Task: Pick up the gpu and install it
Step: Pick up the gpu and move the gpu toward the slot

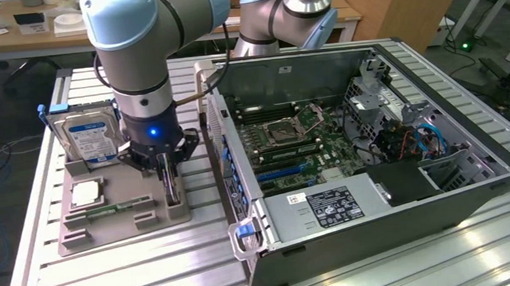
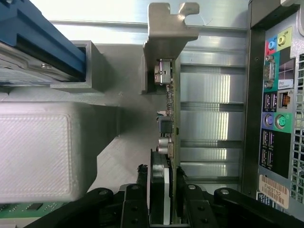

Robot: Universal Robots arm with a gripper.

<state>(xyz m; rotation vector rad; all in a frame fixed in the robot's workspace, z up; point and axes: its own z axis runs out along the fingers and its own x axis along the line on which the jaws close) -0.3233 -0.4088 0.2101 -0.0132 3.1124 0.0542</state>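
The gripper (image 1: pixel 167 167) is closed on the gpu (image 1: pixel 171 187), one finger on each face of the card. The gpu stands on its edge in a slot of the gray holder (image 1: pixel 146 224), beside the open computer case (image 1: pixel 467 194). The hard drive (image 1: pixel 89 138) has a blue and white label; its writing is too small to read.

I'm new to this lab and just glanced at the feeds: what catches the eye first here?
The big grey-blue robot arm at the exterior view's left, its gripper clamped on the gpu, which stands on edge in a grey holder. To the exterior view's right sits an open computer case with its green motherboard exposed. Behind the gripper, a hard drive with a blue-white label stands upright in the same holder.
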